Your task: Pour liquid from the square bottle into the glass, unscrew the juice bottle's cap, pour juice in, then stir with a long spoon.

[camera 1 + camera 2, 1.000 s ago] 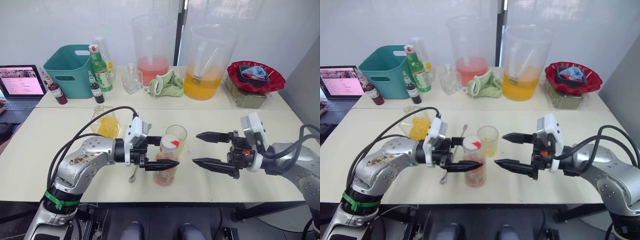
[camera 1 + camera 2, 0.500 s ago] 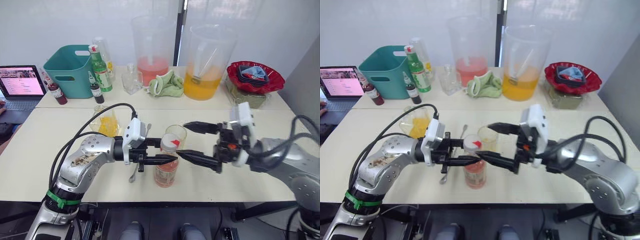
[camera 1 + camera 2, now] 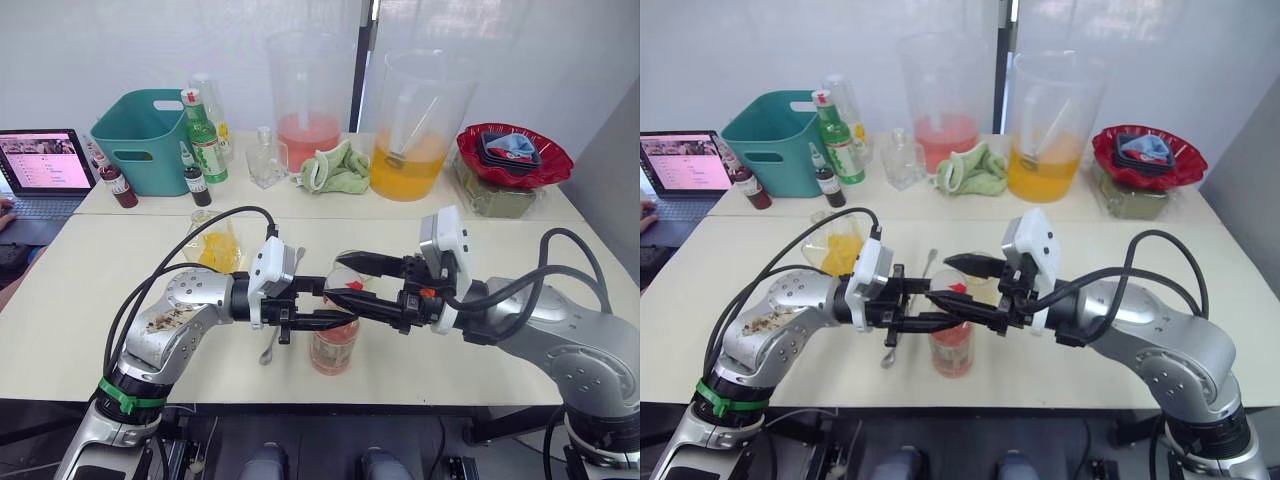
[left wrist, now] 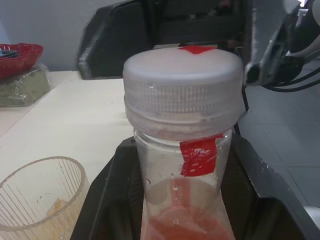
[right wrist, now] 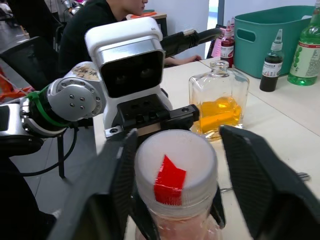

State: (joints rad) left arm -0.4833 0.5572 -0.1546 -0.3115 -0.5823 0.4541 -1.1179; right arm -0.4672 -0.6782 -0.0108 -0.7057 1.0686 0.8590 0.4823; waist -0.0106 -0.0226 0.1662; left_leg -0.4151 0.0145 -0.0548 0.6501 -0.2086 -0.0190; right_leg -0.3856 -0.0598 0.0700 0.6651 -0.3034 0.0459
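The juice bottle stands near the table's front edge, holding pale pink juice. Its white cap carries a red tape tab. My left gripper is shut on the bottle just under the cap. My right gripper is open, one finger on each side of the cap, with a gap showing at one finger. The glass stands just behind the bottle, partly hidden by the right fingers. The square bottle, with yellow-orange liquid, sits beyond my left arm. The long spoon lies on the table under the left gripper.
Along the back stand two big pitchers, a green cloth, a small clear bottle, a green bottle, dark small bottles, a teal basket and a red bowl. A laptop sits far left. A person sits nearby.
My right gripper has moved left across the table to the juice bottle, and its open fingers now straddle the cap. The left gripper has closed on the bottle.
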